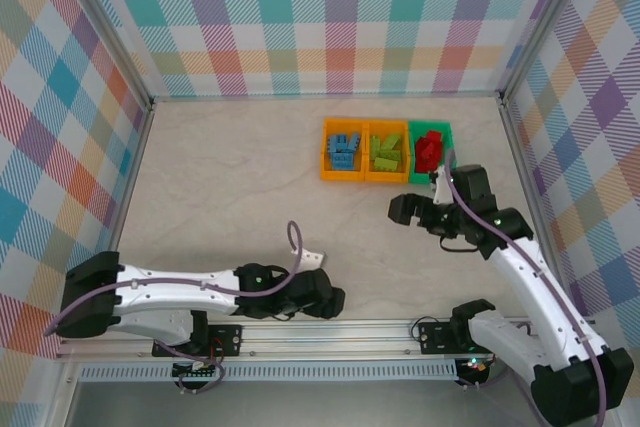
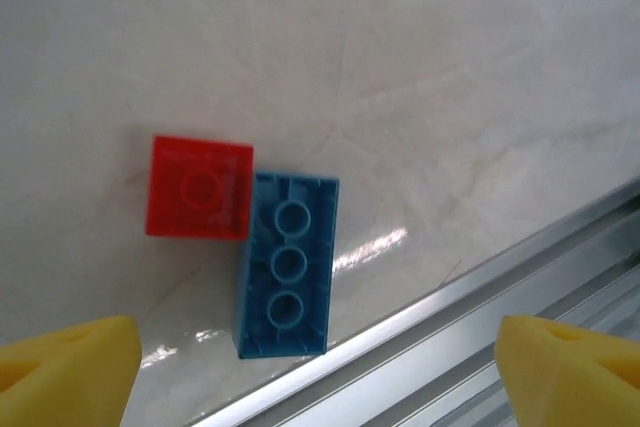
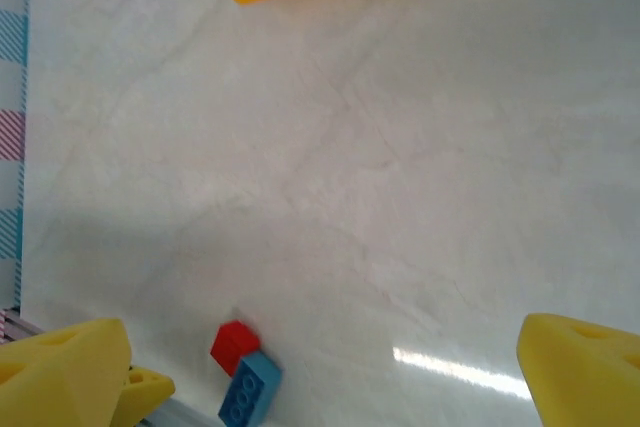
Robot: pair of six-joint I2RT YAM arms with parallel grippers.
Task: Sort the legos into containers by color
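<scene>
A red brick point(image 2: 200, 187) and a longer blue brick point(image 2: 287, 265) lie touching, undersides up, on the pale table by the front rail. My left gripper point(image 2: 320, 372) hovers over them, open wide, its yellow fingertips point(image 2: 65, 362) apart on either side and nothing between them. From the right wrist the same red brick point(image 3: 234, 345) and blue brick point(image 3: 249, 393) sit far off at the lower left. My right gripper point(image 3: 320, 377) is open and empty. At the back stand an orange bin point(image 1: 328, 152) with blue bricks, an orange bin point(image 1: 386, 175) with green bricks and a green bin point(image 1: 447, 137) with red bricks.
The aluminium rail point(image 2: 480, 317) runs along the table's front edge just beside the blue brick. Plaid walls point(image 1: 60, 147) close in the left, back and right sides. My left gripper point(image 1: 332, 300) is low at the front and my right gripper point(image 1: 402, 209) sits just short of the bins.
</scene>
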